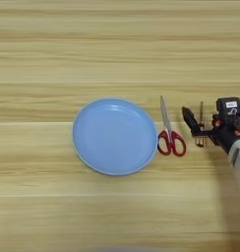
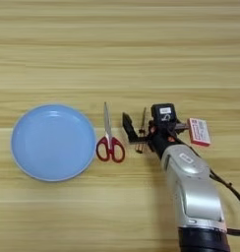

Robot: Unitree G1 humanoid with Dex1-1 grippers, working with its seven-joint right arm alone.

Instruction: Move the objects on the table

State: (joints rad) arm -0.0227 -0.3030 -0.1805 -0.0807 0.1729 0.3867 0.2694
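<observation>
Beside the scissors, blades pointing away, the open gripper straddles the lengthwise screwdriver.

Bright, even light; soft shadows, slight blur

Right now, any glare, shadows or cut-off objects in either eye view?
Left eye view: soft sheen on the blue plate, no hard glare; arm cropped at the right edge. Right eye view: faint shadow left of the silver forearm; red box shows only here.
</observation>
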